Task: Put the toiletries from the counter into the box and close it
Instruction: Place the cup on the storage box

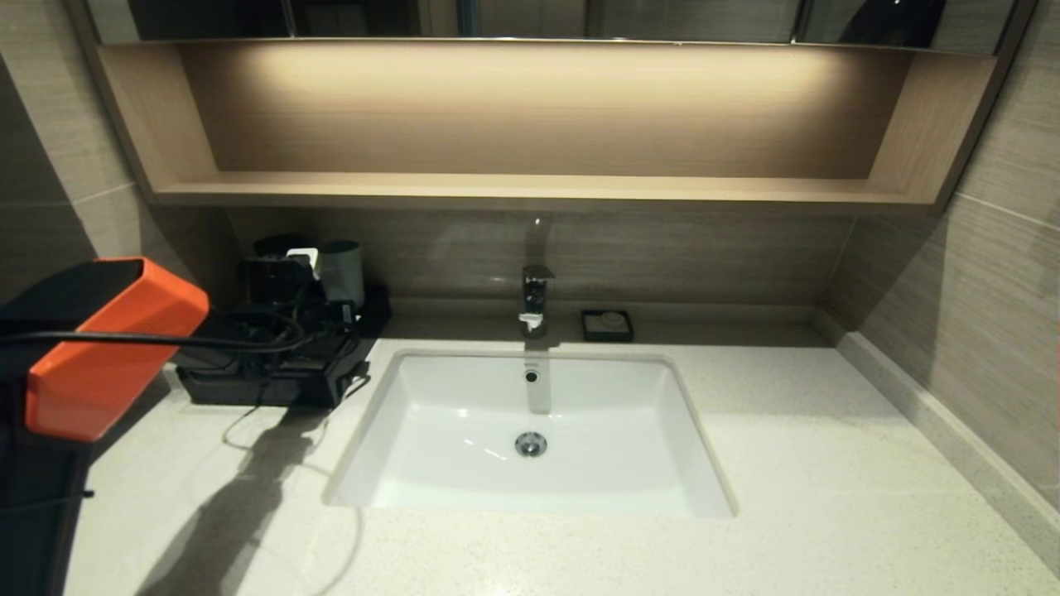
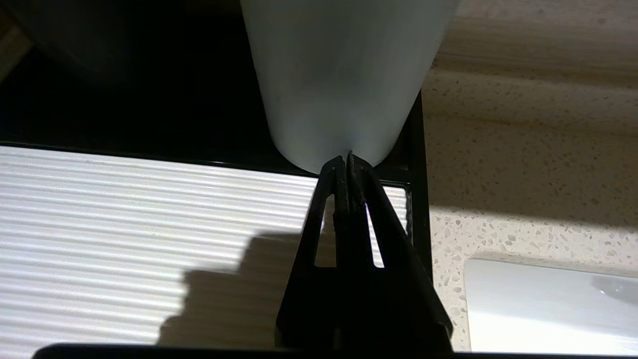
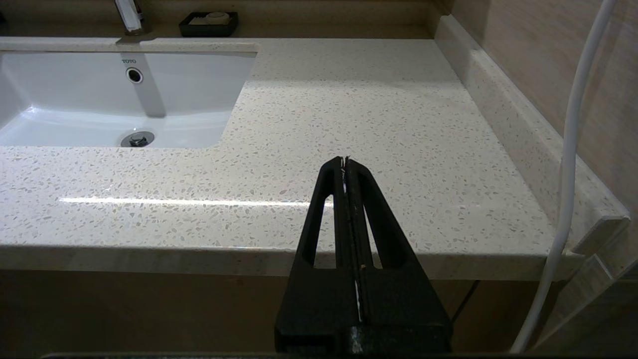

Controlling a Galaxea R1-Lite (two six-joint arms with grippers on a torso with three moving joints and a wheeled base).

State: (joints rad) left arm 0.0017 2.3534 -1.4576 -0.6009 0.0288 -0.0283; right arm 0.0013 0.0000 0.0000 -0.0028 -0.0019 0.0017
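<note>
1. The left gripper point(image 2: 347, 160) is clenched with its jaws pressed together and nothing between them, out over the box point(image 2: 149, 239) at the back left of the counter point(image 1: 787, 463).
2. Directly under the fingers lies the box's white ribbed top panel; its black rim runs just beside them on the basin side.
3. Right ahead of the fingertips stands the grey tumbler point(image 2: 344, 75), its foot close to them; I cannot tell whether they touch.
4. The white basin point(image 1: 530, 430) is sunk in the counter beyond the box's edge, off to the side of that gripper.
5. The right gripper point(image 3: 346, 162) is also clenched and empty, parked before the counter's front edge, the basin away to one side.
6. The soap dish point(image 1: 607, 324) sits by the back wall next to the tap point(image 1: 534, 298).
7. No toiletries show on the counter except the soap in its dish.
</note>
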